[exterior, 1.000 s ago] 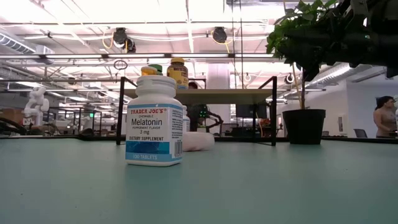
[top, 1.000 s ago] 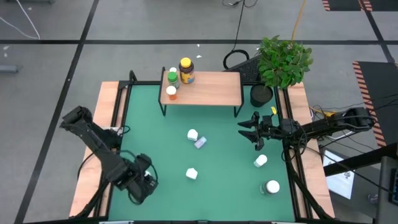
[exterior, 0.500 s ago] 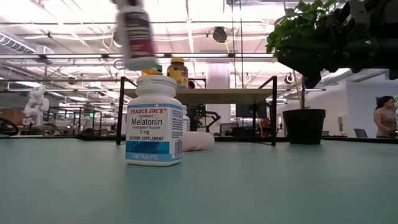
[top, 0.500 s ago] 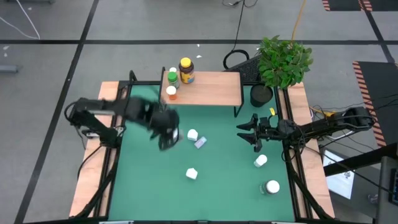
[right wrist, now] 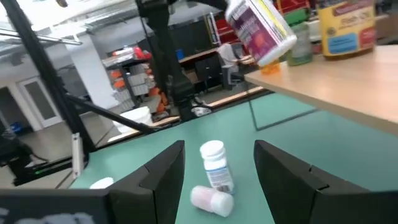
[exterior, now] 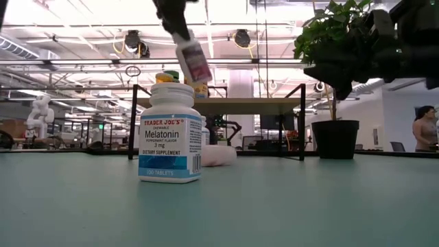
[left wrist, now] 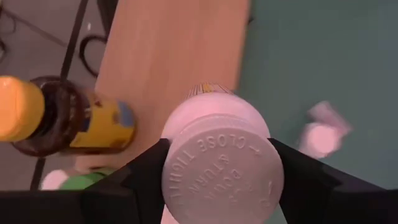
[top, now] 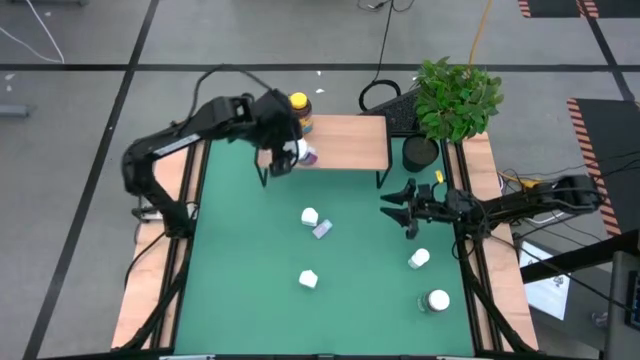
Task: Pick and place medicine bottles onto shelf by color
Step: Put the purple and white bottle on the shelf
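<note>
My left gripper (top: 290, 150) is shut on a white bottle with a purple label (exterior: 193, 62), above the left part of the shelf (top: 345, 145), a light wooden top on black legs. On the shelf stand a dark amber yellow-lidded bottle (top: 299, 110), a green bottle (right wrist: 300, 40) and an orange one (right wrist: 270, 68). On the green mat are an upright white bottle (top: 309, 216), a lying lilac one (top: 322, 230) and more white ones (top: 308, 280), (top: 419, 259), (top: 437, 300). My right gripper (top: 402, 212) is open and empty over the mat's right side. My left gripper pinches the bottle at its white cap end (left wrist: 177, 180), one finger (left wrist: 140, 183) on each side. The fingers come from above, slanting down. The bottle hangs tilted below them, its bottom (exterior: 200, 74) lowest, clear of the shelf top.
A plant in a black pot (top: 424, 150) stands beside the shelf's right end. Wooden boards (top: 165, 230) run along the mat's left and right sides. A Melatonin bottle (exterior: 169, 134) stands close in the low view. A person (exterior: 424, 127) is in the room behind.
My left gripper, at the table's near left corner a second ago, has swung up and toward the far edge to the shelf's left part, carrying the purple-labelled bottle. The bottle has gone from upright to tilted. My right gripper has sunk a little.
</note>
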`<move>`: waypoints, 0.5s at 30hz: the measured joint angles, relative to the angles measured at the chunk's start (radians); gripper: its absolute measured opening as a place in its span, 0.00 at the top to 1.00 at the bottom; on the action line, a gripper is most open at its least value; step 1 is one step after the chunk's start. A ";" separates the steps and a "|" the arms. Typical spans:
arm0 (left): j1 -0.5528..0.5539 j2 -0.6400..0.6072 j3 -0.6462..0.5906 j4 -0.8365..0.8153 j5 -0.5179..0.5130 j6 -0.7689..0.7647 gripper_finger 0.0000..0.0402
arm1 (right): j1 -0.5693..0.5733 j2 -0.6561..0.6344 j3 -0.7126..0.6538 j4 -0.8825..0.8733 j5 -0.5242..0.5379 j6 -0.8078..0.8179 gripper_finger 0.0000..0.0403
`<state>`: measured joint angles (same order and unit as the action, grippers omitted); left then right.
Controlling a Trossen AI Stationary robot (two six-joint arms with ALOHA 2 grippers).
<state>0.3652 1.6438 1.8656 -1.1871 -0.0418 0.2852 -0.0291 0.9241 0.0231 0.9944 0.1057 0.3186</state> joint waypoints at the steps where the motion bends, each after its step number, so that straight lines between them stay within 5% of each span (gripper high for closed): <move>1: 0.016 0.025 0.017 -0.005 0.000 0.015 0.40 | -0.009 0.000 0.000 -0.010 -0.001 0.004 0.54; 15: 0.113 0.369 0.476 -0.291 -0.016 0.133 0.38 | -0.042 0.000 0.000 -0.098 -0.003 0.023 0.54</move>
<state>0.4778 2.0129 2.3415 -1.4783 -0.0581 0.4181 -0.0708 0.9245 0.0231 0.8961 0.1028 0.3416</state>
